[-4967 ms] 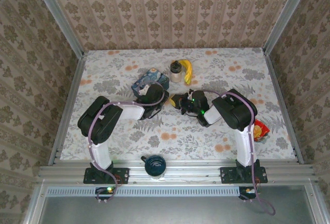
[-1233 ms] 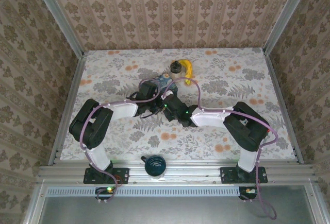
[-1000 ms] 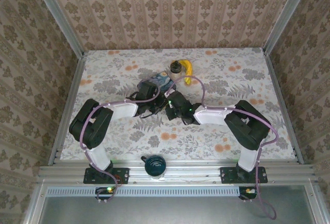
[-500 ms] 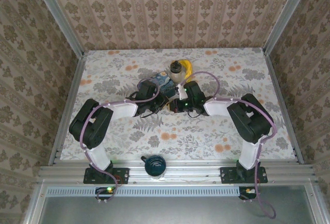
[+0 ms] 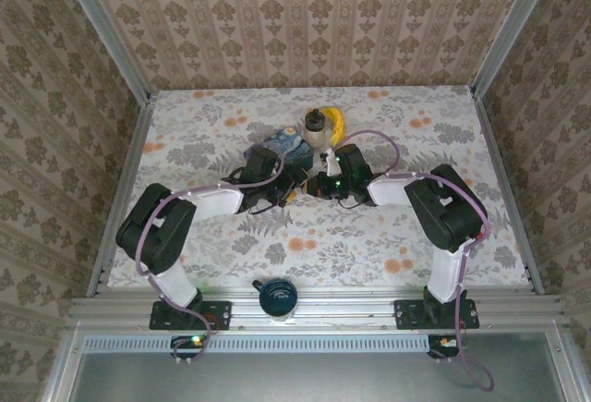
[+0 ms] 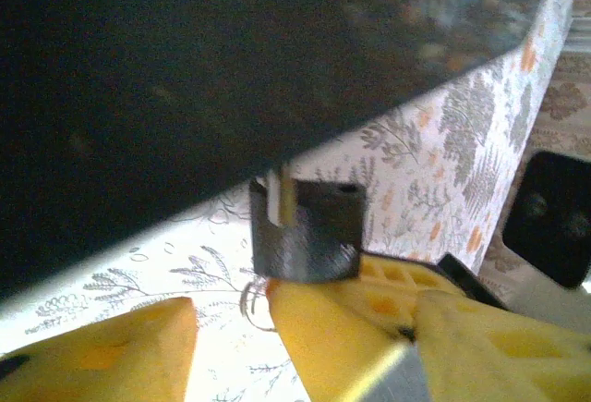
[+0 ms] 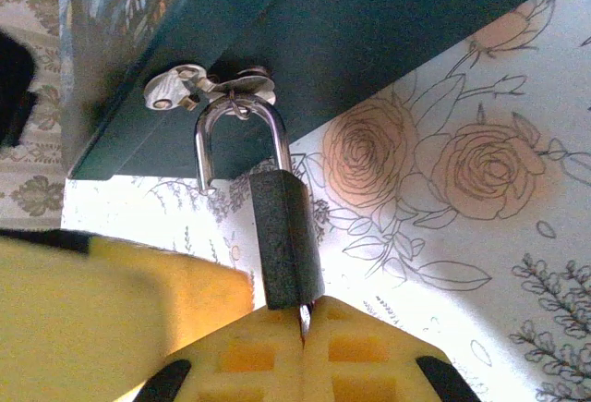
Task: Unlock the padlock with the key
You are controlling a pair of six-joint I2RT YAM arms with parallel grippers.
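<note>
The key (image 7: 302, 317) is clamped in the right fingers (image 7: 249, 351), the padlock (image 7: 286, 236) just above them. The left fingers (image 6: 102, 351) are spread. The padlock is open now that the key has been turned.

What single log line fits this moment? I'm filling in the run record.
padlock: hanging from tin box hasp | key: in its base | right jaws: shut on key | left jaws: open beside padlock
</note>
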